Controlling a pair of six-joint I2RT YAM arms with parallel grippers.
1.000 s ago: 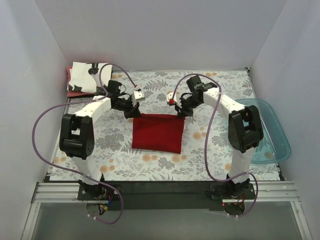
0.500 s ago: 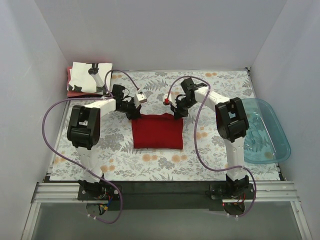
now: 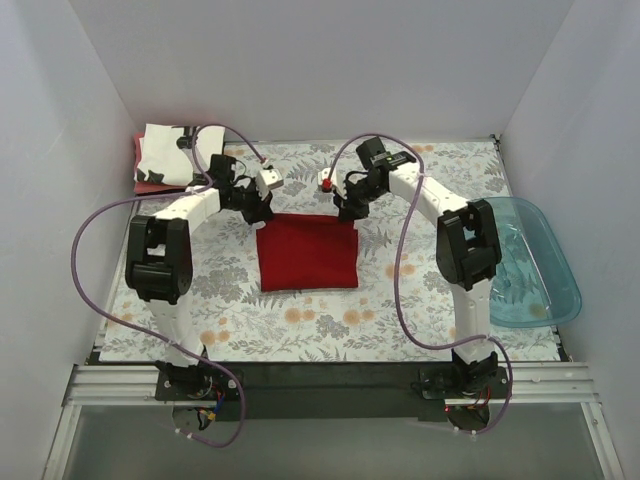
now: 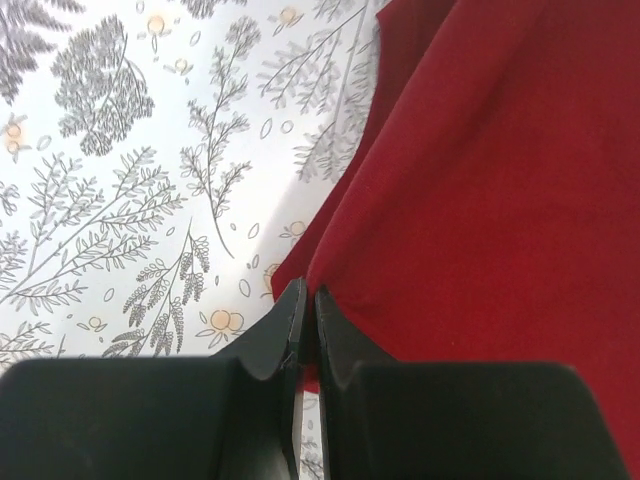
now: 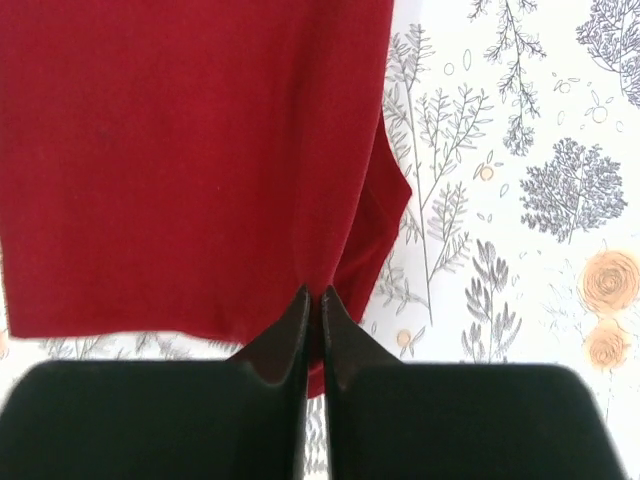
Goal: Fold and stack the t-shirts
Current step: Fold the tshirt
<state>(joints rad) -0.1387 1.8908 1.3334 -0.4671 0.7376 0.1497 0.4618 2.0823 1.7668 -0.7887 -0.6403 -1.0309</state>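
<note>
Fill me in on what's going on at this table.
The left gripper and right gripper are each shut on a far corner of the folded dark red t-shirt, which is spread mid-table. In the far left corner, a folded white black-print shirt lies on top of a reddish-pink shirt. The red one has not yet joined that stack. A teal tub sits at the right edge.
</note>
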